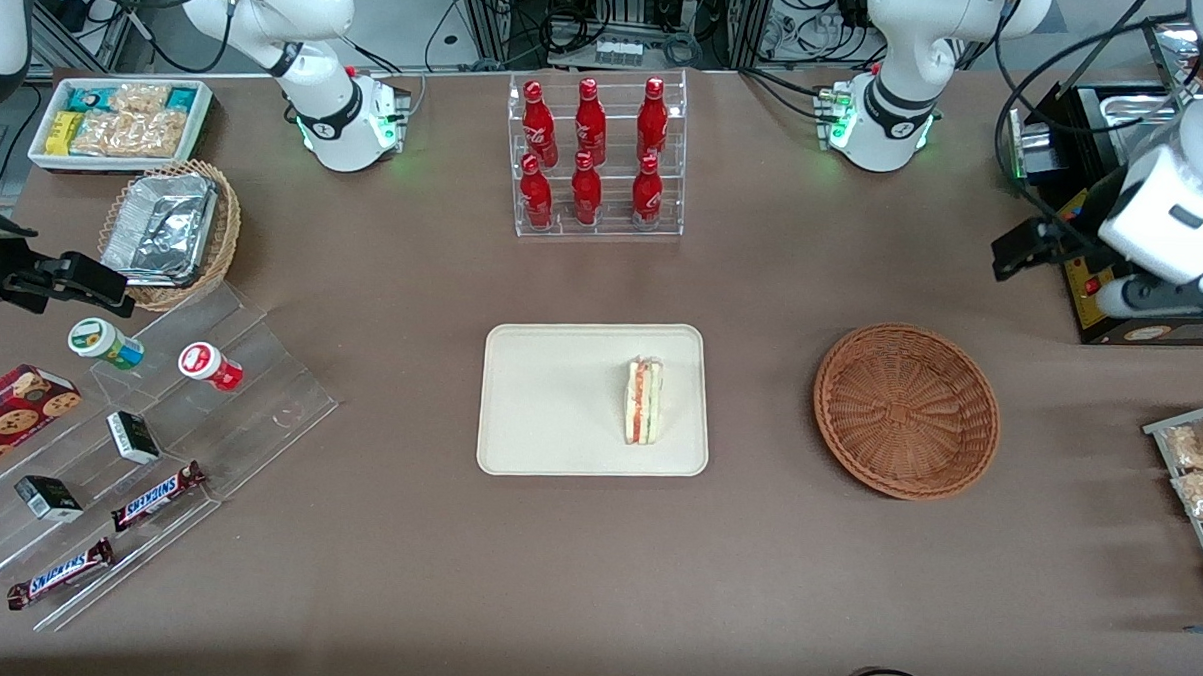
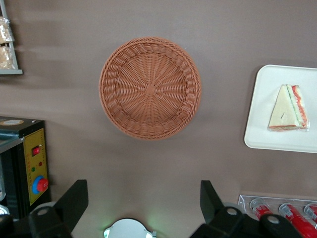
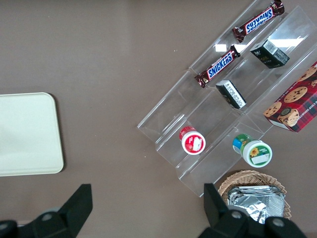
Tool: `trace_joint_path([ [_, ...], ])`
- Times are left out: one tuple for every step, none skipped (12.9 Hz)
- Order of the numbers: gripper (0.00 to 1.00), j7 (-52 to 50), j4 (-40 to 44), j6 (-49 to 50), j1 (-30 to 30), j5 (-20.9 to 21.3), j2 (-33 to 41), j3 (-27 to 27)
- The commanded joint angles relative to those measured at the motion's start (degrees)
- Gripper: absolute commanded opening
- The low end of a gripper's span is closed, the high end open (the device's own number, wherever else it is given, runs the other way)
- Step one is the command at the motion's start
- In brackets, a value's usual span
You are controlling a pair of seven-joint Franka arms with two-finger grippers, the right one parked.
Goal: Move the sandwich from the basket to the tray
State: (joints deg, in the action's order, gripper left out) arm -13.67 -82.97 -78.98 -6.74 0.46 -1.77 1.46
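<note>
The sandwich [image 1: 643, 400] lies on the cream tray [image 1: 549, 396], near the tray's edge that faces the basket, with its red and green filling showing. The reddish-brown wicker basket [image 1: 905, 409] stands beside the tray toward the working arm's end and holds nothing. My left gripper [image 1: 1015, 254] hangs high above the table, farther from the front camera than the basket and beside a black control box. In the left wrist view the gripper [image 2: 142, 198] is open with nothing between its fingers; the basket [image 2: 150, 88], the tray [image 2: 267, 124] and the sandwich [image 2: 288, 109] lie below it.
A clear rack of red bottles [image 1: 596, 158] stands farther from the camera than the tray. The black box with a red button [image 1: 1114, 286] and a wire rack of snack packets [image 1: 1197, 469] sit at the working arm's end. Acrylic steps with snacks [image 1: 138, 432] lie toward the parked arm's end.
</note>
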Motion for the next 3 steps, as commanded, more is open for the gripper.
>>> trace_joint_path([
  [1.0, 0.66, -3.25, 1.01, 0.59, 1.03, 5.11, 0.47],
  [1.0, 0.66, -3.6, 1.37, 1.81, 1.03, 5.81, 0.47],
  [1.0, 0.75, -4.38, 1.54, 1.82, 1.82, 5.9, 0.56],
])
